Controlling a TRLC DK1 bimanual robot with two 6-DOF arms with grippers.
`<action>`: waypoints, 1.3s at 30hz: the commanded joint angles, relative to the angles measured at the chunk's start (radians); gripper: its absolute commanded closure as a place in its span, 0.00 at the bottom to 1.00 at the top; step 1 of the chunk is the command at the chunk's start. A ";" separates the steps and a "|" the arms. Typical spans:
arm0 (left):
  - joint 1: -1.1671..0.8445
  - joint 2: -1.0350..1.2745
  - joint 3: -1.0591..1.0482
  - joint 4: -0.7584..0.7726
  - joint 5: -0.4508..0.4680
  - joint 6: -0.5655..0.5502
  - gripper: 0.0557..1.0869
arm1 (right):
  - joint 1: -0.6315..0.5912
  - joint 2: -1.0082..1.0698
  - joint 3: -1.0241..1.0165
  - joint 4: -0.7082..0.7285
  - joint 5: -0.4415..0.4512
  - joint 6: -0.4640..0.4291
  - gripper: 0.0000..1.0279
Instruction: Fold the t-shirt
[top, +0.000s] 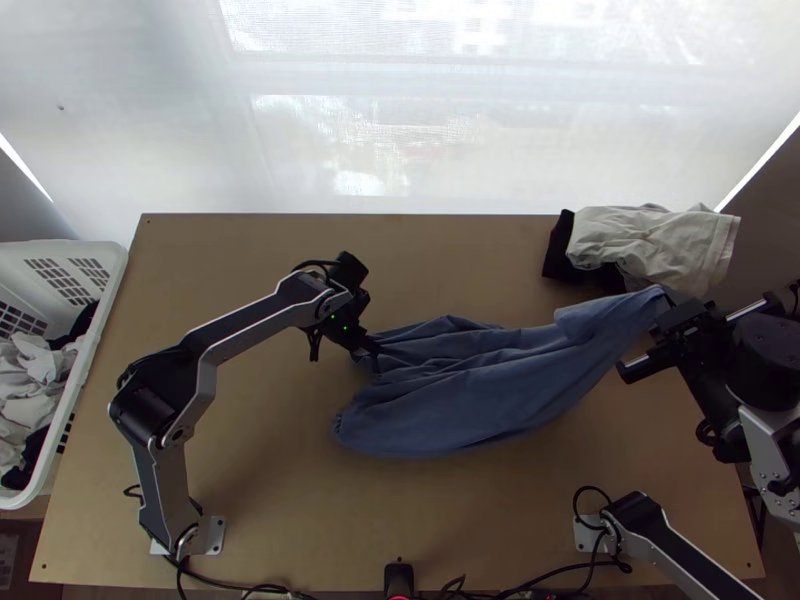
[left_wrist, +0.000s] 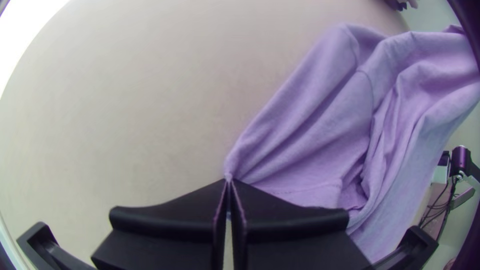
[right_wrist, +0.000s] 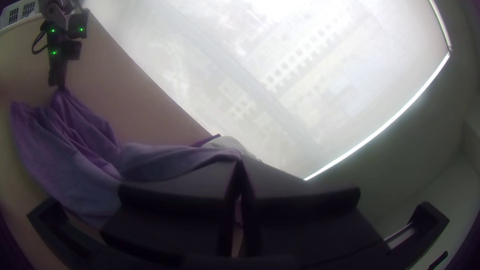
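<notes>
The blue t-shirt (top: 480, 385) lies bunched and stretched lengthwise across the middle of the table, its right end lifted. At its left end my left gripper (top: 372, 348) is shut on a bit of the cloth. My right gripper (top: 668, 302) holds the raised right end near the table's right side. In the left wrist view, the left gripper (left_wrist: 229, 184) pinches a gathered corner of the shirt (left_wrist: 320, 150). In the right wrist view, the right gripper (right_wrist: 240, 165) is closed on a tip of the shirt (right_wrist: 85, 165).
A pile of light and black clothes (top: 650, 240) sits at the table's back right corner, behind the right gripper. A white basket (top: 95, 330) with clothes stands off the left edge. Bare wooden table (top: 300, 520) shows in front of the shirt, and cables run along the near edge.
</notes>
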 joint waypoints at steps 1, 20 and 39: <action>0.053 -0.096 0.081 -0.038 -0.002 -0.004 0.97 | 0.003 0.068 0.070 0.024 -0.001 -0.004 0.97; 0.557 -0.326 0.793 -0.011 -0.007 0.005 0.97 | 0.098 0.571 0.776 0.110 0.001 -0.024 0.97; 0.745 -0.735 0.742 0.189 -0.008 -0.012 0.97 | 0.279 0.450 0.917 0.245 0.063 -0.139 0.97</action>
